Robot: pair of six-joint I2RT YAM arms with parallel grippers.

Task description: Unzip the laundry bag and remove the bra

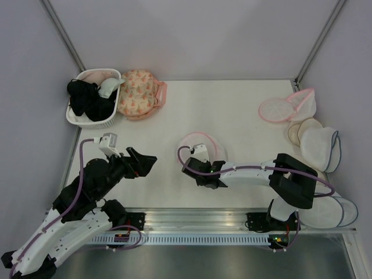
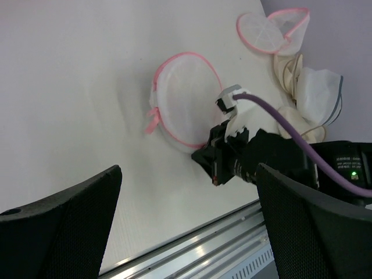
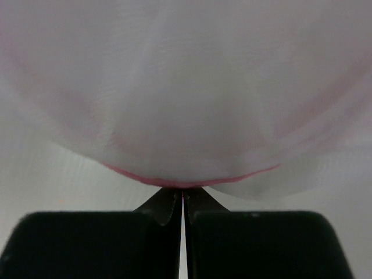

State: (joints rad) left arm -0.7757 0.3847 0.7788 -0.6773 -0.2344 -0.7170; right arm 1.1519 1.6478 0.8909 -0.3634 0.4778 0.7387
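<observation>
The laundry bag (image 1: pixel 202 144), a round white mesh pouch with a pink rim, lies in the middle of the table. It also shows in the left wrist view (image 2: pixel 183 99) and fills the right wrist view (image 3: pixel 186 87). My right gripper (image 1: pixel 200 167) sits at the bag's near edge, its jaws shut on the pink rim (image 3: pixel 183 183). My left gripper (image 1: pixel 146 161) is open and empty, hovering left of the bag, apart from it (image 2: pixel 186 224). The bra is hidden; I cannot make it out through the mesh.
A white basket (image 1: pixel 74 116) of black garments and a peach floral bag (image 1: pixel 139 93) stand at the back left. Another pink-rimmed mesh bag (image 1: pixel 288 106) and white blue-trimmed bags (image 1: pixel 321 148) lie along the right side. A metal rail (image 1: pixel 192 220) runs along the near edge.
</observation>
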